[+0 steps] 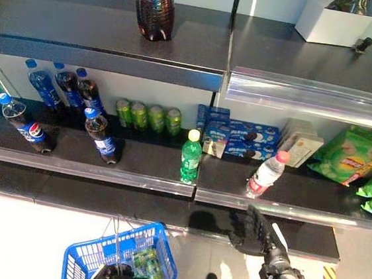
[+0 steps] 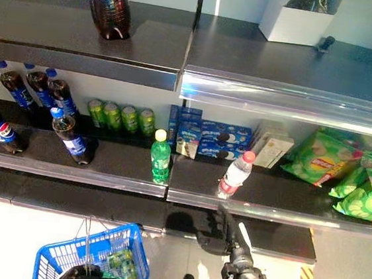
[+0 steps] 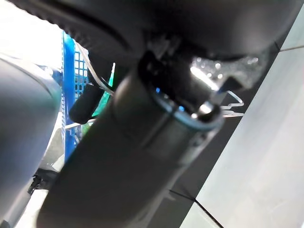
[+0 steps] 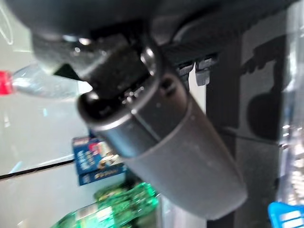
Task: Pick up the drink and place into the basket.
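A clear bottle with a red cap (image 1: 265, 174) stands near the front of the middle shelf, and a green bottle with a yellow cap (image 1: 191, 157) stands upright to its left. My right hand (image 1: 253, 230) is just below and in front of the clear bottle, under the shelf's front rail, open with fingers straight and holding nothing. In the right wrist view the clear bottle (image 4: 28, 83) and green bottle (image 4: 118, 206) show past the thumb (image 4: 161, 142). My left hand (image 1: 115, 277) is shut on the handle of the blue basket (image 1: 77, 256), which has green drinks (image 1: 146, 263) inside.
Cola bottles (image 1: 100, 134) stand on the middle shelf's left, with green cans (image 1: 147, 117) and blue biscuit boxes (image 1: 239, 138) behind. Green snack bags (image 1: 354, 157) lie at right. A large cola bottle (image 1: 153, 9) and a white box (image 1: 331, 21) sit on the top shelf.
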Available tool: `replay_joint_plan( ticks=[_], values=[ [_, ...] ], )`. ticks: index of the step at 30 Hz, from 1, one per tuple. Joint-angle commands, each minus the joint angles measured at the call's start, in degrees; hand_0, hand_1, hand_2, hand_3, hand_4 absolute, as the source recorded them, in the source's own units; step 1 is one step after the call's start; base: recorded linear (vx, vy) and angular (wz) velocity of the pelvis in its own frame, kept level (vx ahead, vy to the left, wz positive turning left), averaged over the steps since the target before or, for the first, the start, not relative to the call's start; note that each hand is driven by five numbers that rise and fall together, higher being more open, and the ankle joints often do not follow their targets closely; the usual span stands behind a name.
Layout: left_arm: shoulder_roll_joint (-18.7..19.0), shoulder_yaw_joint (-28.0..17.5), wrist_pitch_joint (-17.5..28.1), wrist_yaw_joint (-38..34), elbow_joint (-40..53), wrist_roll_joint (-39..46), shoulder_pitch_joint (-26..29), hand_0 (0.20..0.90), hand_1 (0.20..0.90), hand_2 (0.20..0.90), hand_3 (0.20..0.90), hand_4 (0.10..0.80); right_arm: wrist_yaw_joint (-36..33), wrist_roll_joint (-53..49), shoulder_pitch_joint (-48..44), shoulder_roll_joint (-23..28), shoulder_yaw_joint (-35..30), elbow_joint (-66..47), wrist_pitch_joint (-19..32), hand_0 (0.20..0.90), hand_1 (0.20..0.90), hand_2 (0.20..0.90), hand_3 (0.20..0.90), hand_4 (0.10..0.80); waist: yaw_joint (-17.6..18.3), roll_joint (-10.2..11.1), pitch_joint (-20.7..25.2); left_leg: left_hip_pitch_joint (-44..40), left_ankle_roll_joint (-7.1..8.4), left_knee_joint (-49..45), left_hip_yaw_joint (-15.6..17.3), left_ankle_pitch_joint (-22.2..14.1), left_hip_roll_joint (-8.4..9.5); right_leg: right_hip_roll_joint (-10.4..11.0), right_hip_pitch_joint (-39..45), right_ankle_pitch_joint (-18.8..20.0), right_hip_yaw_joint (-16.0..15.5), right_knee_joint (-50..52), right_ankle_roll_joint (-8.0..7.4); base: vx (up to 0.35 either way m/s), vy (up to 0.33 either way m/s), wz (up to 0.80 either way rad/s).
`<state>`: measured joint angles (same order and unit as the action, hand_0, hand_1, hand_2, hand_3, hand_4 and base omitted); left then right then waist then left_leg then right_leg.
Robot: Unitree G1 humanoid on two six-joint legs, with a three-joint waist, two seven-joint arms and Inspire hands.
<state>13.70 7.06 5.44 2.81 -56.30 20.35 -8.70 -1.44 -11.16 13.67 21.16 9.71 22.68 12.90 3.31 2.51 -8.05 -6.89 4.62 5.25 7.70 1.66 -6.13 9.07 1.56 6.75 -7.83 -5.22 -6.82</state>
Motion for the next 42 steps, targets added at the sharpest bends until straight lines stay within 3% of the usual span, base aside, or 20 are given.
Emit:
replay_joint_plan(
  ticks=[1,9,12,14,16,19,20,21,24,25,27,30,32,34,37,39,40,42],
  values=[
    [5.16,-4.36,7.64,0.98,1.2,-0.83,5.45,0.3,0.3,0.3,0.2,0.1,-2.14,1.89,-2.61,-0.17,-0.38,-1.79,5.11,0.9,0.9,0.9,0.9,0.8,-0.54,0.5,2.39,-0.14,0.11,-0.25,3.46,-1.74,-0.34,1.41,3.22,-3.2,-0.89,1.28,-3.23,-0.021,-0.011,-0.06],
    [5.96,-4.58,7.76,1.94,-0.83,-2.34,6.39,0.3,0.3,0.3,0.2,0.1,-2.34,3.25,-3.69,-2.2,-0.02,10.34,3.74,0.9,0.9,0.9,0.9,0.8,-0.78,0.56,2.57,-0.38,-0.13,-0.25,3.55,-2.23,-0.49,1.3,3.0,-3.37,-1.12,1.68,-3.15,-0.019,-0.067,-0.04],
    [6.45,-4.31,7.98,1.47,-1.89,-1.72,7.09,0.3,0.3,0.3,0.2,0.1,-2.38,3.49,-5.21,-2.98,0.22,16.61,3.77,0.9,0.9,0.9,0.9,0.8,-0.94,0.13,2.11,-0.54,-0.1,-0.25,3.07,-2.01,-1.26,0.54,2.45,-4.82,-1.25,3.53,-2.31,-0.02,-0.185,-0.01],
    [6.57,-3.87,8.59,1.58,-2.44,-0.21,7.46,0.3,0.3,0.3,0.2,0.1,-2.26,3.14,-6.45,-2.9,0.72,20.42,3.26,0.9,0.9,0.9,0.9,0.8,-1.02,-0.43,1.51,-0.06,0.59,-0.38,2.85,-1.11,-2.45,-0.56,1.87,-5.51,-1.24,4.06,-1.22,-0.048,-0.204,0.0],
    [5.86,-2.04,9.3,1.55,-1.79,1.37,8.7,0.3,0.3,0.3,0.2,0.1,-2.97,2.48,-8.87,-1.87,1.52,23.99,2.35,0.9,0.9,0.9,0.9,0.8,-1.58,-1.35,-0.44,3.45,2.36,-1.9,2.51,1.44,-4.28,-1.84,0.4,-5.52,-0.59,3.97,0.23,-0.239,-0.125,0.01],
    [4.71,0.39,9.66,2.22,-0.49,2.55,11.57,0.3,0.3,0.3,0.2,0.1,-3.55,2.56,-12.41,-0.3,1.65,28.89,2.52,0.9,0.9,0.9,0.9,0.8,-2.3,-2.33,-3.9,9.24,3.35,-6.69,3.1,2.7,-5.09,-2.09,-1.29,-4.82,-1.33,3.44,1.38,-0.354,-0.116,0.19],
    [3.89,1.27,9.89,2.54,-0.27,2.59,12.55,0.3,0.3,0.3,0.2,0.1,-3.64,1.78,-13.84,0.15,1.62,31.23,3.03,0.9,0.9,0.9,0.9,0.8,-2.25,-1.71,-4.85,10.58,1.85,-12.29,2.93,-0.54,-2.79,-1.09,-2.09,-4.35,-2.1,3.5,2.03,-0.218,-0.103,0.34],
    [3.89,1.27,9.89,2.54,-0.27,2.59,12.55,0.3,0.3,0.3,0.2,0.1,-3.64,1.78,-13.84,0.15,1.62,31.23,3.03,0.9,0.9,0.9,0.9,0.8,-2.25,-1.71,-4.85,10.58,1.85,-12.29,2.93,-0.54,-2.79,-1.09,-2.09,-4.35,-2.1,3.5,2.03,-0.165,-0.075,0.42],
    [3.14,1.62,10.33,2.88,-0.11,3.11,12.55,0.3,0.3,0.3,0.2,0.1,-3.39,1.52,-14.61,0.42,1.49,32.79,3.59,0.9,0.9,0.9,0.9,0.8,-2.23,-0.8,-5.5,10.94,-0.55,-20.1,0.7,-6.5,2.72,0.1,-2.92,-3.84,-2.22,4.06,2.59,-0.103,0.003,0.22],
    [2.25,1.05,10.85,2.98,-0.34,2.98,11.8,0.3,0.3,0.3,0.2,0.1,-2.88,2.51,-14.07,0.59,1.2,33.53,4.3,0.9,0.9,0.9,0.9,0.8,-1.67,-0.49,-4.95,8.71,-2.26,-21.2,-1.4,-10.17,8.59,-0.01,-4.74,-2.77,-1.85,4.83,2.72,-0.141,0.082,0.0],
    [1.76,0.12,11.0,4.12,-1.46,1.47,11.35,0.3,0.3,0.3,0.2,0.1,-2.78,4.07,-12.62,0.03,0.39,34.09,5.04,0.9,0.9,0.9,0.9,0.8,-0.7,-1.37,-3.58,4.25,-3.08,-16.54,-2.19,-12.0,12.05,-1.52,-5.86,-1.4,-1.95,4.82,2.05,-0.088,0.137,-0.09],
    [2.01,0.63,11.02,4.43,-3.01,1.23,11.55,0.3,0.3,0.3,0.2,0.1,-2.87,4.63,-11.94,-0.78,-0.15,34.69,5.51,0.9,0.9,0.9,0.9,0.8,0.71,-2.75,-2.35,-0.83,-4.05,-6.53,-2.78,-9.86,11.88,-3.57,-7.92,-0.4,-1.54,5.58,0.92,0.011,0.105,0.24],
    [3.05,1.76,11.84,4.71,-4.59,1.42,11.97,0.3,0.3,0.3,0.2,0.1,-3.25,3.3,-11.97,-1.63,-0.11,35.28,6.4,0.9,0.9,0.9,0.9,0.8,1.75,-2.43,-2.46,-2.33,-5.02,-3.13,-2.97,-9.04,11.57,-3.76,-11.02,0.92,-1.01,7.53,-0.51,-0.026,0.08,0.26],
    [4.1,1.94,12.44,4.46,-5.63,1.13,12.61,0.3,0.3,0.3,0.2,0.1,-2.94,1.74,-11.91,-2.96,-0.29,34.52,6.69,0.9,0.9,0.9,0.9,0.8,2.35,-1.14,-3.55,-2.93,-5.48,-1.91,-5.15,-8.46,11.5,-3.79,-15.12,3.07,1.32,9.51,-2.47,-0.144,0.045,0.28],
    [4.96,1.25,12.51,4.48,-6.19,1.13,13.33,0.3,0.3,0.3,0.2,0.1,-1.71,-0.16,-11.92,-3.85,-0.78,34.2,6.38,0.9,0.9,0.9,0.9,0.8,2.09,-0.35,-4.52,-1.11,-6.08,-2.75,-4.77,-7.72,10.37,-3.29,-15.53,0.94,4.31,13.94,-2.48,-0.219,0.019,0.08],
    [5.06,0.69,12.7,4.65,-6.6,1.28,13.44,0.3,0.3,0.3,0.2,0.1,-1.2,-0.71,-12.05,-3.89,-1.0,34.43,6.19,0.9,0.9,0.9,0.9,0.8,1.13,-0.62,-4.66,-0.21,-6.21,-3.16,-4.04,-7.11,9.69,-2.04,-14.52,-0.48,3.58,16.57,-2.19,-0.228,-0.048,0.0],
    [5.29,-0.71,13.5,5.32,-7.86,0.84,13.04,0.3,0.3,0.3,0.2,0.1,-0.52,-1.62,-12.28,-3.92,-2.06,35.78,5.2,0.9,0.9,0.9,0.9,0.8,-0.72,-1.53,-3.83,2.25,-6.41,-3.78,-2.77,-5.43,7.96,0.09,-11.6,-2.25,3.05,19.03,-1.4,-0.363,-0.125,0.01],
    [5.49,-0.75,13.97,5.66,-8.76,0.84,12.64,0.3,0.3,0.3,0.2,0.1,-0.39,-1.79,-12.57,-4.42,-3.8,39.96,5.37,0.9,0.9,0.9,0.9,0.8,-2.52,-1.61,-2.86,3.28,-6.78,-3.55,-1.66,-5.05,7.29,3.14,-6.77,-1.95,2.7,16.82,-1.58,-0.274,-0.223,0.29]
  ],
)
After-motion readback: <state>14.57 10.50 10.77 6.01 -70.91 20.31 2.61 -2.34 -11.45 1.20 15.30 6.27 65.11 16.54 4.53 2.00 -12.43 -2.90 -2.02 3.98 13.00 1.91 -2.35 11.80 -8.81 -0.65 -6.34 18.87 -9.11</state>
